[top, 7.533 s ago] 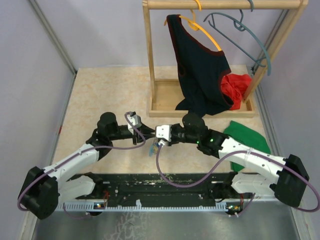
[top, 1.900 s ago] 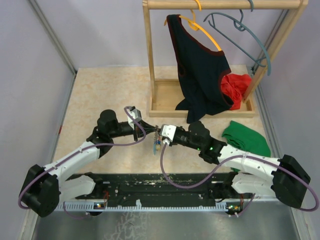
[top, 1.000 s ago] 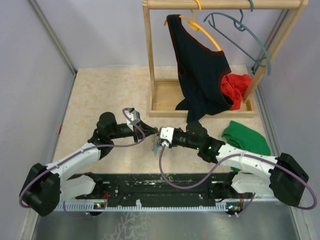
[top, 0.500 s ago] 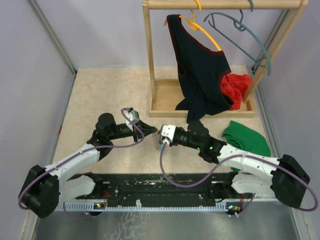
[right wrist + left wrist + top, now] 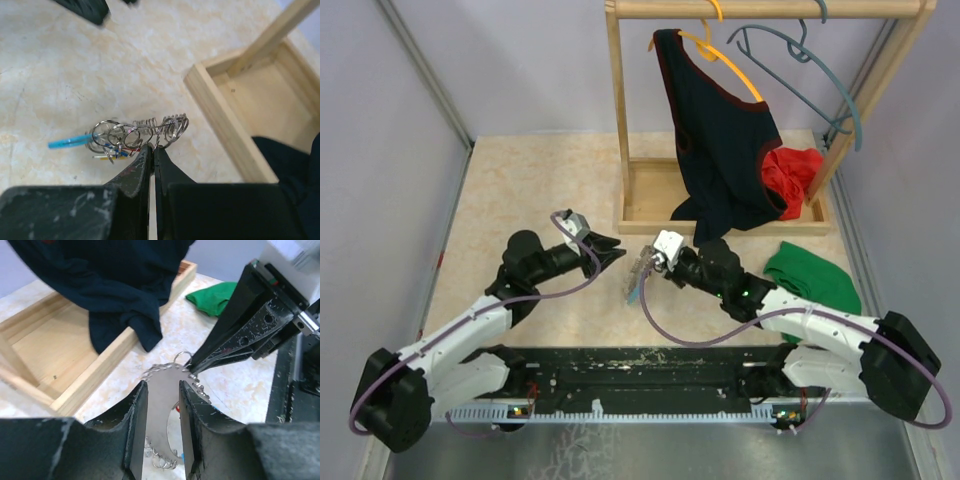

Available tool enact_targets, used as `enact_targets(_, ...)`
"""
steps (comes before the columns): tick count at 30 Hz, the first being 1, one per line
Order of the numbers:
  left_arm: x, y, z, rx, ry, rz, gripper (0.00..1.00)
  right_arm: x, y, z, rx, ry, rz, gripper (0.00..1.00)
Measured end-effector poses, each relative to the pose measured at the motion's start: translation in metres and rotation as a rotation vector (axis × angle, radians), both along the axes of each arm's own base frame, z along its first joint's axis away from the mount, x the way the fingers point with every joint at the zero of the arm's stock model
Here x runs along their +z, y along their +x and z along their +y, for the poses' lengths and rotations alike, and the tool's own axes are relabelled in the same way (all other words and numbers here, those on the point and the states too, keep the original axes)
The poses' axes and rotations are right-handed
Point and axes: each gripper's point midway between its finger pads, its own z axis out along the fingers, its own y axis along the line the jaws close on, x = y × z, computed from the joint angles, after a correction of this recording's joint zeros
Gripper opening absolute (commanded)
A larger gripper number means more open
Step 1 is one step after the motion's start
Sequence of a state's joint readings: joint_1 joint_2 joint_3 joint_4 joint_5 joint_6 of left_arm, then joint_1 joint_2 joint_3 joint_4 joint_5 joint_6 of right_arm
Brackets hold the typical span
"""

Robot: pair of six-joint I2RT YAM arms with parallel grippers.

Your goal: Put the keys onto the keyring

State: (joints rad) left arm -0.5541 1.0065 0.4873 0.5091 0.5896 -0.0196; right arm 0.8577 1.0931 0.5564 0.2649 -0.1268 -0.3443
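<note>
Left of centre over the counter: left claw part-open, empty, just short of the keyring. Keyring hangs mid-counter, its thin coil pinched in the closed right claw. Keys bunched by the light-blue section. Judged light, springy, slippery wire; the thicker blue part looks the surer hold.
</note>
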Motion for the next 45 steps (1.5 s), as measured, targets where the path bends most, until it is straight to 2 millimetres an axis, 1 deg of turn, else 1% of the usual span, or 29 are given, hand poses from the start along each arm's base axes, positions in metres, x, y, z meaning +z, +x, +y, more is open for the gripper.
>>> enact_targets(2, 0.004, 0.004, 0.006, 0.055, -0.011, -0.001, 0.4, -0.012, 0.002, -0.011, -0.062, -0.001, 0.06, 0.0)
enact_targets(5, 0.0, 0.011, 0.016, 0.135, -0.018, 0.033, 0.41, -0.032, 0.0, -0.031, -0.166, 0.009, 0.171, 0.0)
enact_targets(8, -0.012, 0.016, 0.025, 0.206, -0.024, 0.089, 0.42, -0.05, -0.008, -0.045, -0.241, 0.031, 0.264, 0.0)
enact_targets(11, -0.028, 0.017, 0.035, 0.275, -0.034, 0.151, 0.44, -0.072, -0.018, -0.059, -0.316, 0.042, 0.365, 0.01)
enact_targets(15, -0.049, 0.016, 0.05, 0.364, -0.043, 0.229, 0.49, -0.093, -0.023, -0.073, -0.425, 0.048, 0.464, 0.13)
enact_targets(17, -0.058, 0.014, 0.058, 0.41, -0.048, 0.259, 0.57, -0.099, -0.022, -0.079, -0.481, 0.064, 0.492, 0.2)
enact_targets(18, -0.061, 0.013, 0.062, 0.431, -0.053, 0.271, 0.59, -0.101, -0.022, -0.083, -0.509, 0.07, 0.507, 0.23)
enact_targets(20, -0.066, 0.012, 0.071, 0.476, -0.06, 0.289, 0.66, -0.104, -0.02, -0.087, -0.548, 0.083, 0.519, 0.27)
enact_targets(21, -0.068, 0.011, 0.075, 0.497, -0.064, 0.296, 0.79, -0.104, -0.019, -0.089, -0.566, 0.091, 0.522, 0.31)
enact_targets(22, -0.068, 0.01, 0.079, 0.518, -0.071, 0.3, 0.98, -0.104, -0.019, -0.09, -0.579, 0.098, 0.524, 0.35)
enact_targets(23, -0.067, 0.009, 0.083, 0.538, -0.078, 0.302, 1.0, -0.104, -0.019, -0.092, -0.591, 0.105, 0.525, 0.38)
enact_targets(25, -0.06, 0.008, 0.091, 0.572, -0.106, 0.296, 1.0, -0.099, -0.018, -0.096, -0.606, 0.126, 0.513, 0.48)
enact_targets(26, -0.056, 0.007, 0.095, 0.59, -0.124, 0.289, 1.0, -0.094, -0.018, -0.098, -0.614, 0.145, 0.503, 0.55)
enact_targets(27, -0.052, 0.006, 0.098, 0.605, -0.141, 0.282, 1.0, -0.088, -0.018, -0.101, -0.619, 0.167, 0.488, 0.67)
enact_targets(29, -0.046, 0.005, 0.106, 0.637, -0.177, 0.274, 1.0, -0.073, -0.017, -0.106, -0.634, 0.216, 0.457, 0.81)
enact_targets(31, -0.04, 0.004, 0.113, 0.666, -0.213, 0.265, 1.0, -0.053, -0.016, -0.115, -0.654, 0.278, 0.411, 0.83)
enact_targets(33, -0.04, 0.003, 0.119, 0.694, -0.235, 0.265, 1.0, -0.034, -0.017, -0.123, -0.66, 0.341, 0.369, 0.83)
enact_targets(36, -0.044, 0.003, 0.126, 0.732, -0.254, 0.278, 1.0, -0.007, -0.02, -0.134, -0.666, 0.437, 0.309, 0.84)
enact_targets(38, -0.049, 0.002, 0.129, 0.747, -0.256, 0.285, 1.0, 0.004, -0.022, -0.142, -0.671, 0.487, 0.278, 0.85)
enact_targets(40, -0.054, 0.002, 0.13, 0.752, -0.25, 0.291, 1.0, 0.008, -0.025, -0.147, -0.678, 0.514, 0.261, 0.85)
enact_targets(45, -0.063, -0.001, 0.128, 0.74, -0.237, 0.302, 1.0, 0.002, -0.027, -0.155, -0.699, 0.506, 0.258, 0.85)
